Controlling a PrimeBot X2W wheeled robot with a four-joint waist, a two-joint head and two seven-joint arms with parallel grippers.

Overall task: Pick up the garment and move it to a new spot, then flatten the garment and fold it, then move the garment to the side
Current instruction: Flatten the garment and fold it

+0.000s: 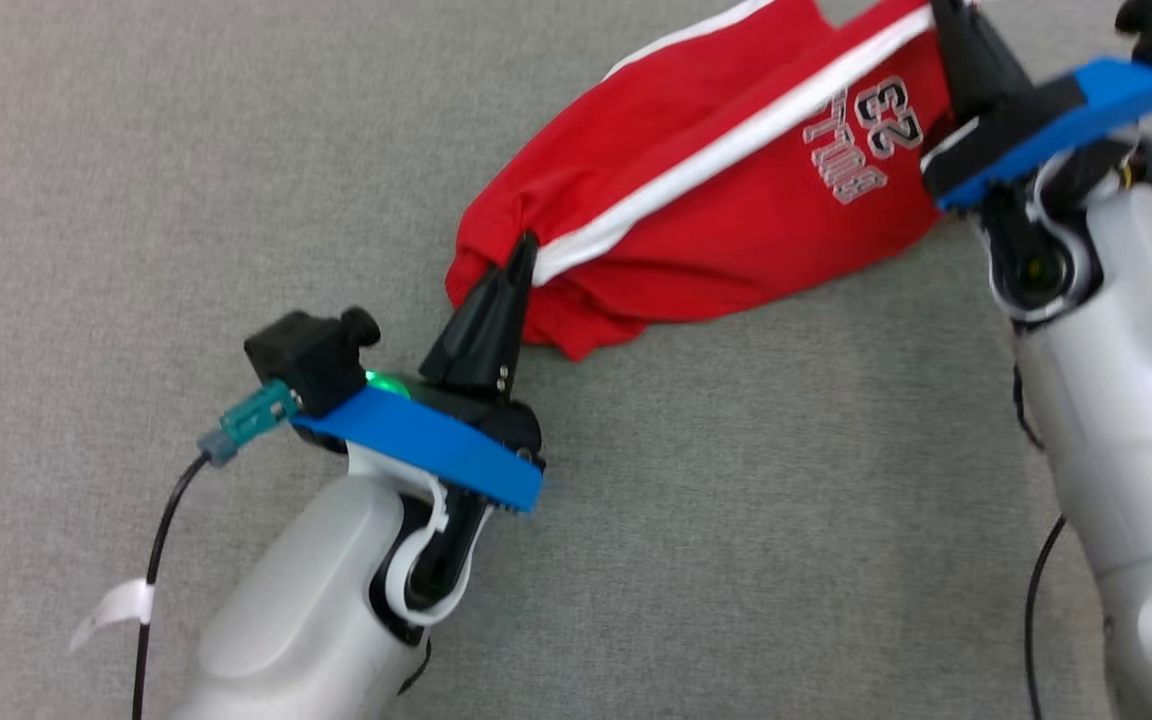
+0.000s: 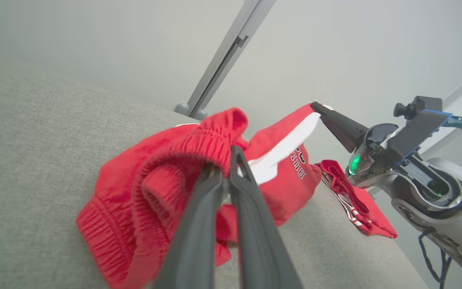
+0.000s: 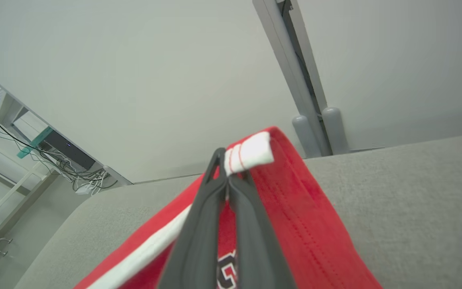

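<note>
A grey, cloth-covered desk (image 1: pixel 136 150) is seen in front of a plain pale wall (image 3: pixel 134 80). Over it the garment (image 1: pixel 696 210), red shorts with a white side stripe and printed numerals, is stretched between the two arms. Its gathered waistband is pinched by the left hand (image 1: pixel 526 250), whose fingers are closed on the elastic. The hem end, at the white stripe, is clamped in the closed right hand (image 3: pixel 222 160). The cloth is raised at both gripped ends and sags onto the desk in between, bunched and creased rather than flat.

The pick-up is therefore judged done and the first fold under way. The rest of the folding and setting aside are left.

A second red piece (image 2: pixel 351 196) lies near the right arm by the desk's edge. Whether it is another garment or part of this one cannot be told from that angle. A grey post (image 3: pixel 295 80) rises behind the desk, and shelving with loose cables (image 3: pixel 54 160) stands off to one side.
</note>
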